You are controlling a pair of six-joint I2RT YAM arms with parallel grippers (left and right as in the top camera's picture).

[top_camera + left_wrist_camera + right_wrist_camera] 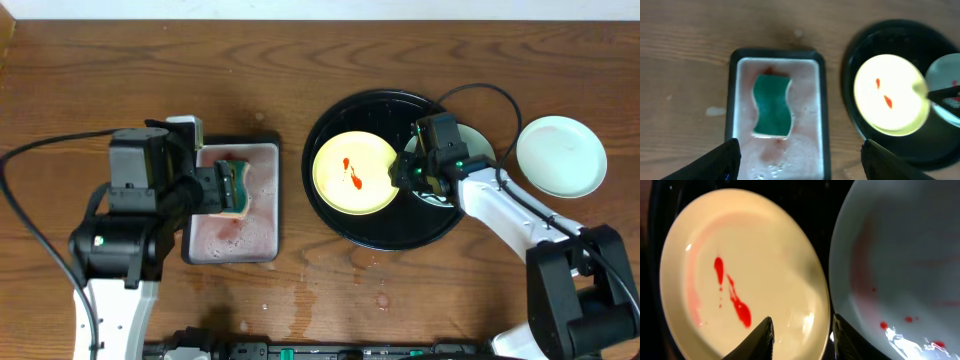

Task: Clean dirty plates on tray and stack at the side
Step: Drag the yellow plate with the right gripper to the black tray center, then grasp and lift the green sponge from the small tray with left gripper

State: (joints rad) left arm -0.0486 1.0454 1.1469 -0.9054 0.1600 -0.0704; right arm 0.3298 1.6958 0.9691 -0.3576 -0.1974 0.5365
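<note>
A pale yellow plate (355,172) (740,265) smeared with red sauce lies on the left of the round black tray (380,235). A mint-green plate (900,255) (478,150) with red spots lies beside it on the tray, partly hidden under my right arm. My right gripper (408,170) (802,320) is open low over the tray, its jaws either side of the yellow plate's right rim. Another mint-green plate (561,155), without smears, rests on the table right of the tray. My left gripper (225,190) (800,144) hangs open above the small tray, holding nothing.
A small rectangular black-rimmed tray (262,235) (735,100) with pinkish soapy water sits left of the black tray. A green sponge (236,185) (772,105) lies in it. Water drops mark the wood in front of the black tray.
</note>
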